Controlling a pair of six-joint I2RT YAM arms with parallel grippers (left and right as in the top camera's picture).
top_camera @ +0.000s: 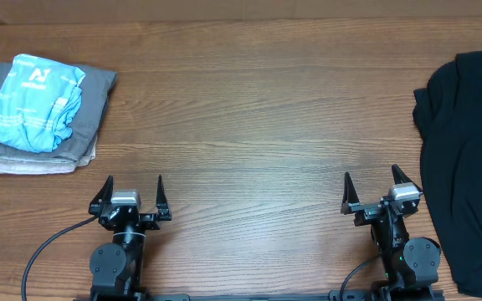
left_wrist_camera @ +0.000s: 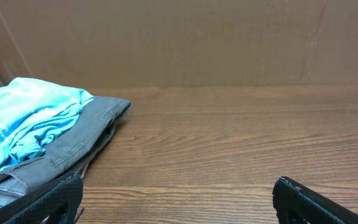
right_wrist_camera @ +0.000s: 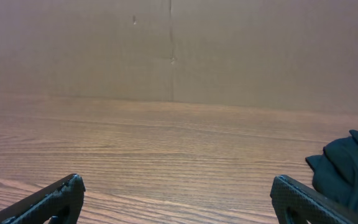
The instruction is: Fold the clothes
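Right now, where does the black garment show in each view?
Overhead: the black garment lies along the right edge, running off frame.
Left wrist: not in it.
Right wrist: black garment in the lower right corner, partly cut off.
Shared landmark: the wooden table, seen in all three.

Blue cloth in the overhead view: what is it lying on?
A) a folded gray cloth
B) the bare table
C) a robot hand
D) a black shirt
A: the blue cloth rests on top of the folded gray cloth, whose edges stick out around it.
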